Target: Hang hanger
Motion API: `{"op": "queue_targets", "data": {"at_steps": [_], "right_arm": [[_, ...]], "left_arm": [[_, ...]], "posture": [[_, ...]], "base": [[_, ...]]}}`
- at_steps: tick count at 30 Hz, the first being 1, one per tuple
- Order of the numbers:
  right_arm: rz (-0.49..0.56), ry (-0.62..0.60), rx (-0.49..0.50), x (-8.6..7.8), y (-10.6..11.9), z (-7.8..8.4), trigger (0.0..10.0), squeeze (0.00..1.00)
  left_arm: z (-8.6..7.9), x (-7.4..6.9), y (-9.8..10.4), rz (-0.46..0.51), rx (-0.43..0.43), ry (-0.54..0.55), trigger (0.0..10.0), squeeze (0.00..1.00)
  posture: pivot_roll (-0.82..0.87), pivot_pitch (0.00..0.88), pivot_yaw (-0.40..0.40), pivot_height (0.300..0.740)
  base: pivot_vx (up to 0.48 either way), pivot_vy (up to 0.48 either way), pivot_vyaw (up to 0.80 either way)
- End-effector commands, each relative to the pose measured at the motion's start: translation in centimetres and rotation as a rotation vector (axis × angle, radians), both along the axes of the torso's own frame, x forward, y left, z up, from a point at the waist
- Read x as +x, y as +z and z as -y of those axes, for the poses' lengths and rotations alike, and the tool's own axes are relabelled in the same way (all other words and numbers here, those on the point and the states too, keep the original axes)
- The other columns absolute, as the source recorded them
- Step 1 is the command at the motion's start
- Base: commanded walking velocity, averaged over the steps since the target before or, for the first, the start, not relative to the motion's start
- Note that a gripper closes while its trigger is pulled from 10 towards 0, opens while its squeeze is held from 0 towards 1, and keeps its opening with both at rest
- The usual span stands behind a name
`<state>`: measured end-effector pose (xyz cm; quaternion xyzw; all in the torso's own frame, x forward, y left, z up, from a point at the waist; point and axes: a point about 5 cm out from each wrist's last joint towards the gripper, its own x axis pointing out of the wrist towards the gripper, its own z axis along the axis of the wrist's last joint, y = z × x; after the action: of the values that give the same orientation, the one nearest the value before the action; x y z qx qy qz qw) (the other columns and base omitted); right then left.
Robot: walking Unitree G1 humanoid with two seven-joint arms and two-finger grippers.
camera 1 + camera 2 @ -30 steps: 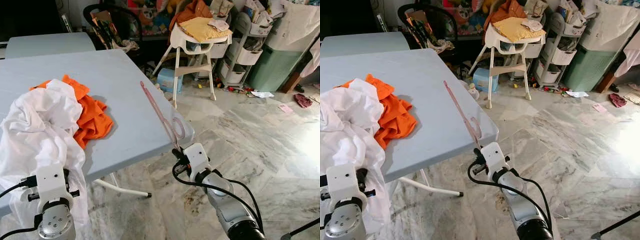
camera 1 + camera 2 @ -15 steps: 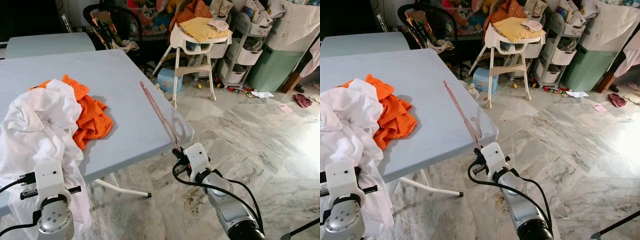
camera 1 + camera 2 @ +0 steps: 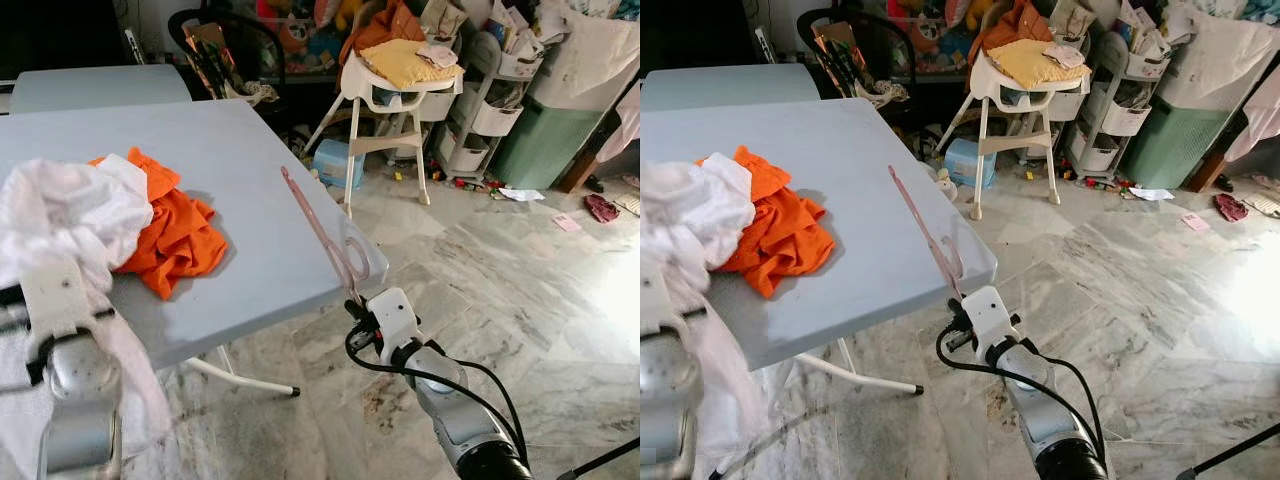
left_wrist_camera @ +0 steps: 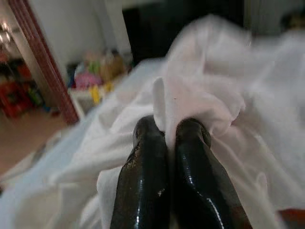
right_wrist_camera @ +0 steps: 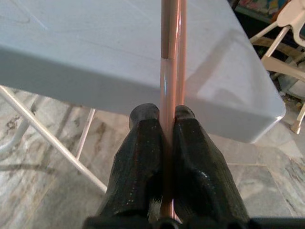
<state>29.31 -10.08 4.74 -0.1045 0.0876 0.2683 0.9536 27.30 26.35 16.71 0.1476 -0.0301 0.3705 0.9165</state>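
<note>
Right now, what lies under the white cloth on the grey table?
An orange garment lies partly under the white cloth on the grey table; its right part shows. What else the cloth covers cannot be seen. The left gripper pinches the cloth; the right gripper holds the pink hanger.

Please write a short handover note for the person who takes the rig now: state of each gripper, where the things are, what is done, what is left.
Left gripper: fingers shut on the white garment, which is lifted above the near left part of the grey table.
Right gripper: fingers shut on the pink hanger, held at the table's near right corner, its long arm slanting up over the tabletop.
Orange garment: lies on the table, beside the white one.
Done: hanger and white garment are both gripped.
Left: the garment is not yet on the hanger, and the hanger is not yet hung.
</note>
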Motion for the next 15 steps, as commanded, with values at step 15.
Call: {"op": "queue_targets", "data": {"at_steps": [15], "right_arm": [[-0.039,-0.003,-0.031,-0.4,-0.8,0.4,10.0,0.00]], "left_arm": [[-1.4,4.7,13.6,0.436,0.443,0.133,0.0,0.00]], "posture": [[0.05,0.000,-0.101,0.740]], "base": [[0.000,0.000,0.00]]}}
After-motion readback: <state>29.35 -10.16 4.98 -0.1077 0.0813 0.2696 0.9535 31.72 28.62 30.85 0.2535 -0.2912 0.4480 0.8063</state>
